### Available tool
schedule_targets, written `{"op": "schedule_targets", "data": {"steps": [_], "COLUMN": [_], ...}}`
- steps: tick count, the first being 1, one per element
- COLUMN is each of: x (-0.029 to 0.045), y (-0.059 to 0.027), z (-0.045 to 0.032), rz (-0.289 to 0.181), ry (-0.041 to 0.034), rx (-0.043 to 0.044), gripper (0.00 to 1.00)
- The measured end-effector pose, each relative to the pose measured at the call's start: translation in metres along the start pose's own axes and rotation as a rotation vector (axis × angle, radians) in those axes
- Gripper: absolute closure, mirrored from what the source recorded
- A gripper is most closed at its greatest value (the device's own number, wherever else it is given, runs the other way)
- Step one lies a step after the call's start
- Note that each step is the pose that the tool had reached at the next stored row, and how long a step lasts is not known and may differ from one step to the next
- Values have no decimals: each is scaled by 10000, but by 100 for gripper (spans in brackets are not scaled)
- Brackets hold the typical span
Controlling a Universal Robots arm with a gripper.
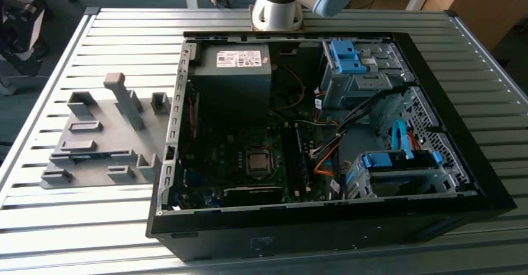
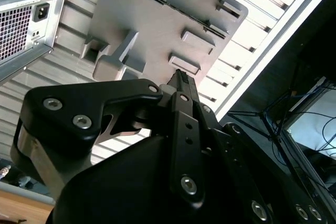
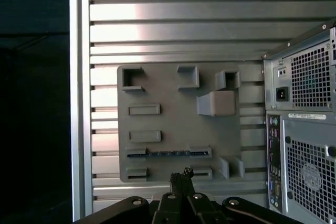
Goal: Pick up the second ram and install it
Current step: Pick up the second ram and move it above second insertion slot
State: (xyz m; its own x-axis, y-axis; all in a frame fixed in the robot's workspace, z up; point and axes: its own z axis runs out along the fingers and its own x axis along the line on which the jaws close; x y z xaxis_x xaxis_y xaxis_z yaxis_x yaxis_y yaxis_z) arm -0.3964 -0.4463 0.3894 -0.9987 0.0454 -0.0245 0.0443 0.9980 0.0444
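We hang above the grey fixture plate [image 3: 173, 90], gripper [image 3: 183, 174] pinched closed on nothing, the second ram [image 3: 168, 153] lying in that plate's slot, pickup and install both undone.

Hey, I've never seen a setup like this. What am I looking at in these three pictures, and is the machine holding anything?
This is a robot arm standing on a ribbed metal table. The exterior view comes from a camera off the arm: it shows an open computer case and, on the exterior view's left, a grey fixture plate. Both wrist views come from cameras riding on the arm, looking past its black gripper. In the first wrist view the second ram, a thin blue memory stick, sits on edge in a slot of the plate. The gripper looks shut and holds nothing.
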Motion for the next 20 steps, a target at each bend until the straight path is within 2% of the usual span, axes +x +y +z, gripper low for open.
{"op": "schedule_targets", "data": {"steps": [13,20], "x": [2,3], "y": [-15,-21], "z": [1,2], "rz": [-659,-1201], "ry": [30,54], "rx": [-16,-29], "gripper": [89,89]}}
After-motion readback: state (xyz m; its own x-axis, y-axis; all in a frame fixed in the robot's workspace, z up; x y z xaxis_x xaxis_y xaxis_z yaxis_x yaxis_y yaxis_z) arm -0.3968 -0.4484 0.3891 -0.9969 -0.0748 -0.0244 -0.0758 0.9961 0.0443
